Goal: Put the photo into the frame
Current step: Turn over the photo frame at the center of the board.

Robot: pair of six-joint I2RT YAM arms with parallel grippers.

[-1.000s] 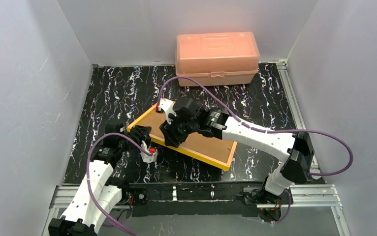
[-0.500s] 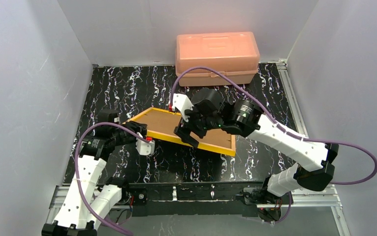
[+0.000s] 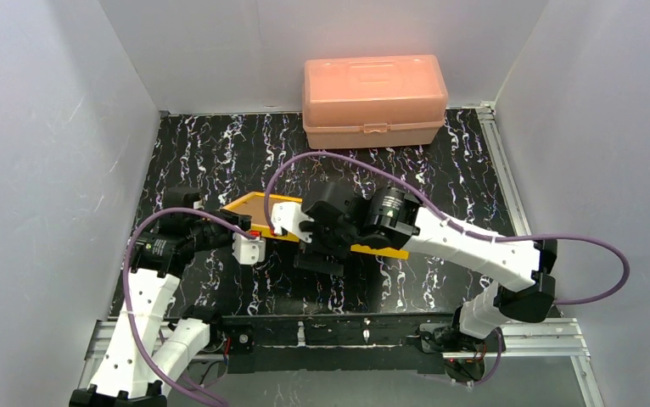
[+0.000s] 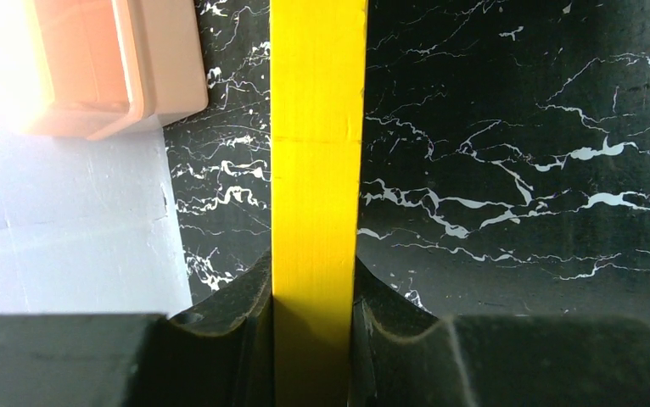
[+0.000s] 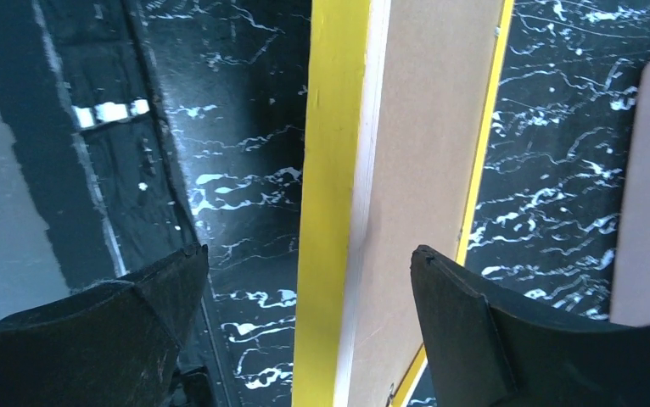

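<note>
The black, white-veined desk [image 3: 440, 170] filled the floor of the white-walled cell, and the salmon-pink plastic box [image 3: 374, 95] sat shut at its 12 o'clock edge against the back wall. The frame [image 3: 252, 209] was near the middle of the desk, a little toward 8 o'clock and well apart from the box. It was tipped steeply up on its long side rather than lying flat, its yellow-orange border running from 10 o'clock to 4 o'clock in the overhead view. Whether its lower edge touched the desk could not be told. The right wrist view showed its brown fibreboard back, with a thin pale strip between that board and the yellow rim. The 2 white arms reached in from 6 o'clock, each trailing a purple cable. The right tool [image 5: 310, 252] was at the frame's 6 o'clock long edge with its fingers [image 5: 135, 322] spread wide apart. The frame passed between them, with a clear gap at the yellow rim. On the board side, contact could not be judged. The left tool [image 4: 313, 292] was at the frame's 9 o'clock end, both black pads [image 4: 245, 339] pressed together on the yellow edge and clamping it firmly.
</note>
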